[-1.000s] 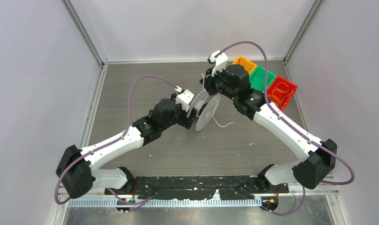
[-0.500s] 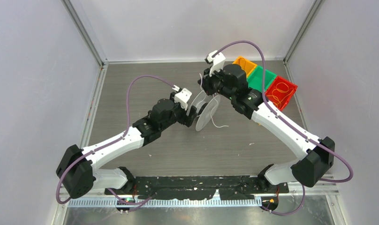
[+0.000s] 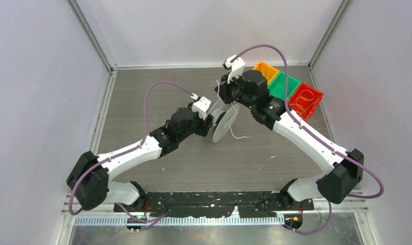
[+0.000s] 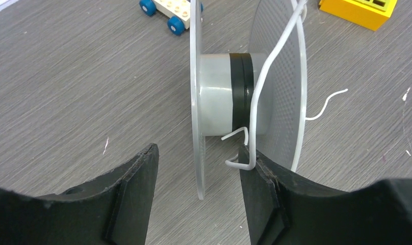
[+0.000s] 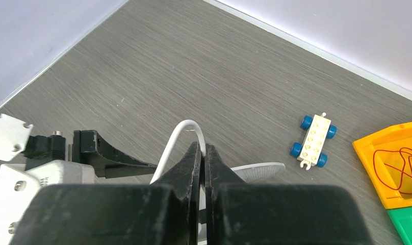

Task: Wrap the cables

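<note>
Cable [image 4: 265, 76]: thin white cord, coming from above, crossing the rim of one flange and going down to the hub of the spool [image 4: 219, 97]; kinked free end just beside one finger of the left gripper; another loose piece lying on the table [image 3: 158, 92] beside the spool.
Spool: clear, two thin flanges, grey hub with a black band; standing on the flange rims near the middle of the table, between both grippers.
Left gripper [image 4: 199, 153]: wide open, holding nothing; fingers on either side of the nearer flange, not touching it as far as visible.
Right gripper [image 5: 203, 148]: fingers pressed fully together on the cable; a white loop of it rising out just in front of the tips, above the spool.
Step in hand: probably laying the first turns on the hub, with very little wound so far.
Handling of the cable: judged very light and limp, but with some spring, since the end keeps its kink; smooth, so likely to slide off the hub when slack; not fragile.
Where to take hold: across the cord with the fingertips, close to where it leaves the hub, not at the very end; spool better steadied by a flange.
Nearby: small toy brick car [image 5: 313, 141] and yellow bin [image 5: 392, 163], both well apart from the spool.
</note>
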